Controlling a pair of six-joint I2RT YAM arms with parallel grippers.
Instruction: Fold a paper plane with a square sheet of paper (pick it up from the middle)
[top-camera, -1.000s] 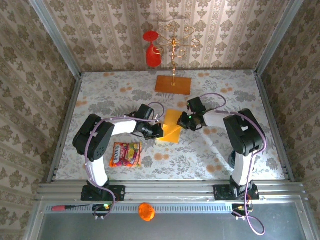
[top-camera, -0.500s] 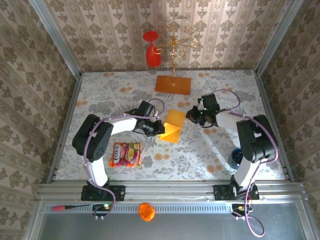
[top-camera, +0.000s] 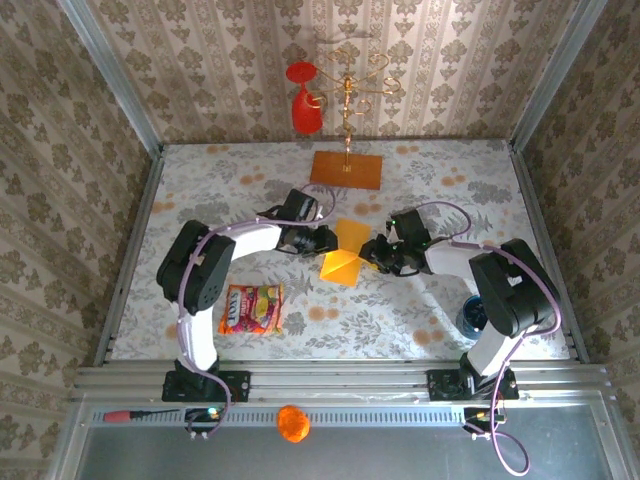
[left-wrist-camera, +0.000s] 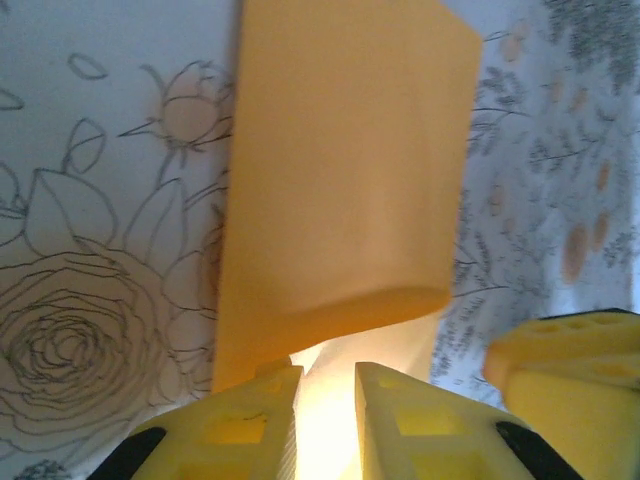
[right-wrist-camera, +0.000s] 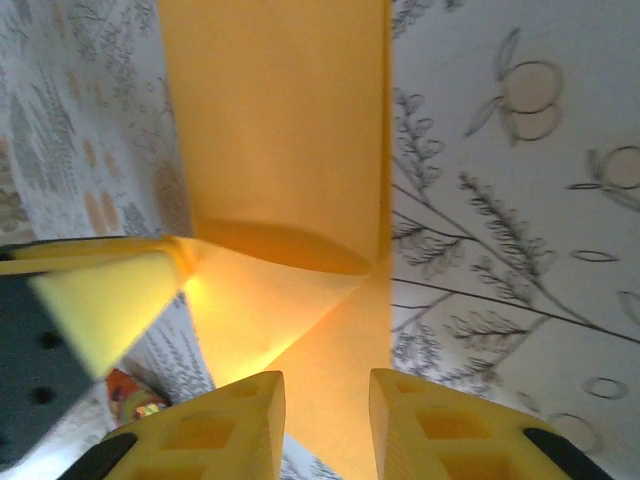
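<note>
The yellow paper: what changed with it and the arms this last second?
The right gripper pulled away to the right, then came back to the square sheet of paper. The left gripper slid toward the back wall beside it. The paper now shows a triangular flap at its near end. Snack packet and board stayed put.

— What sits at 12 o'clock on the tabletop (top-camera: 200, 190)?
— A brownish-orange board (top-camera: 346, 170) bearing a gold stand (top-camera: 347, 95), a red wine glass (top-camera: 303, 102) hanging from it.
— And at 8 o'clock?
— A colourful snack packet (top-camera: 251, 308), lying flat.
</note>
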